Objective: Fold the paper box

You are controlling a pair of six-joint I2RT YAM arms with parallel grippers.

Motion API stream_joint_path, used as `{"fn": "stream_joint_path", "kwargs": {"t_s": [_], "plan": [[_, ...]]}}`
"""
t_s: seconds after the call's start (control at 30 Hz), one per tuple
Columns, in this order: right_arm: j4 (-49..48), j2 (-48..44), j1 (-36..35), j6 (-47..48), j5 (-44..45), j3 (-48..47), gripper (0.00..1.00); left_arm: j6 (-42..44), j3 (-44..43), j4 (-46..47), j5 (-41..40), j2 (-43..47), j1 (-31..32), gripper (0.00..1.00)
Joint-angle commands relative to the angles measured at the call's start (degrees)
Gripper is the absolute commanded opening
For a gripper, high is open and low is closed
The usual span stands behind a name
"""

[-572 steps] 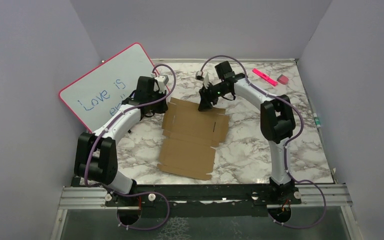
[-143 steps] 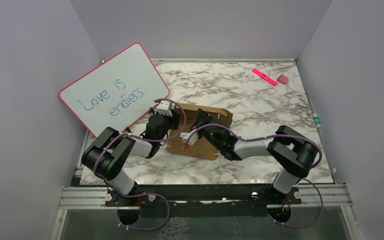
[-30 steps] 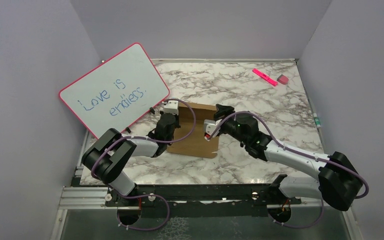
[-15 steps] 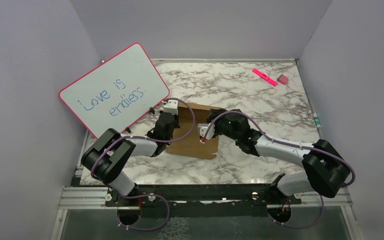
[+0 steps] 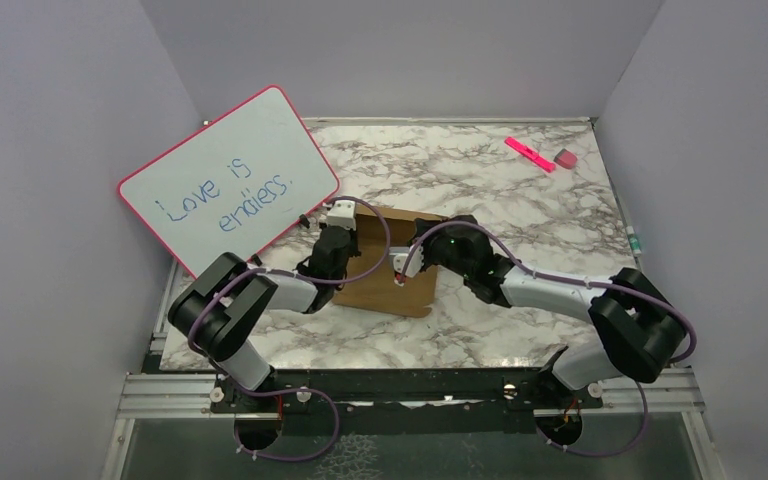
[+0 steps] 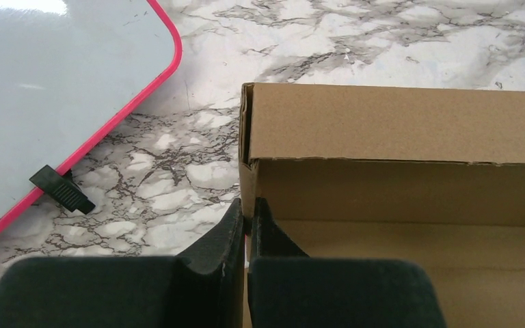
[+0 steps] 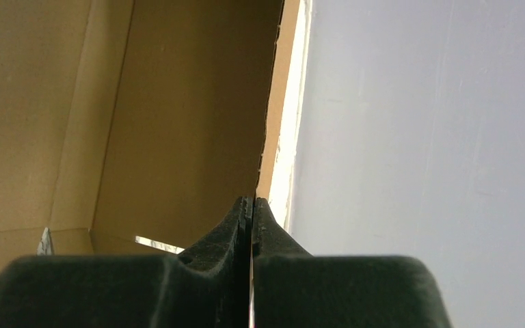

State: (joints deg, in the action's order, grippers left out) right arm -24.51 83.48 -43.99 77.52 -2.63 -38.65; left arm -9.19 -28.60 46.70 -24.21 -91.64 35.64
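Paper box (image 5: 388, 296) of plain brown cardboard sat partly formed on the marbled table (image 5: 520, 200), a little toward 7 o'clock from the table's middle, with both arms reaching in from the near edge to meet over it. From about 8 o'clock the left gripper (image 6: 247, 215) had its dark fingers (image 6: 219, 236) pressed together on the thin top edge of the box's left side wall, just short of the corner where that wall met the raised far panel. The left wrist view showed the floor of the box inside that corner and a further cardboard flap folded inward from the top of the far panel. From about 4 o'clock the right gripper (image 7: 249, 205) lay low over the box's right half, its two fingers likewise squeezed onto the edge of an upright cardboard panel, with no gap visible between them beyond the card itself; which panel that was could not be told from its own close view. Farther off, at 10 o'clock, a pink-framed whiteboard (image 5: 225, 175) with blue handwriting leaned against the left wall, a small black clip (image 6: 61, 188) on its lower rim near the box's corner. Farthest, at 1 o'clock, a pink marker (image 5: 530, 154) and a small eraser (image 5: 565, 158) lay side by side, well apart from the box.
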Motion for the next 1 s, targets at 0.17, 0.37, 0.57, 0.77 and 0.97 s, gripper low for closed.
{"fn": "stream_joint_path", "kwargs": {"t_s": [0.17,0.37,0.57,0.77,0.97], "plan": [[4.8,-2.5,-1.6,-4.4,-1.1,-0.5,0.01,-10.6,-1.4,0.7,-12.0,-6.3,0.7,0.00],[9.5,-2.0,-1.7,-6.7,-2.6,-2.3,0.01,-14.5,-3.2,0.9,-24.0,-9.0,3.6,0.00],[9.9,-1.8,-1.8,-9.1,-2.2,-3.0,0.01,-16.7,-5.1,0.6,-29.8,-11.4,4.8,0.00],[9.7,-0.3,-1.7,-10.6,-0.5,-4.8,0.01,-16.3,-3.8,0.8,-23.9,-9.3,4.7,0.18],[7.0,1.2,-1.7,-10.6,1.0,-5.4,0.01,-12.6,-0.7,1.0,-16.1,-4.4,3.8,0.34]]}}
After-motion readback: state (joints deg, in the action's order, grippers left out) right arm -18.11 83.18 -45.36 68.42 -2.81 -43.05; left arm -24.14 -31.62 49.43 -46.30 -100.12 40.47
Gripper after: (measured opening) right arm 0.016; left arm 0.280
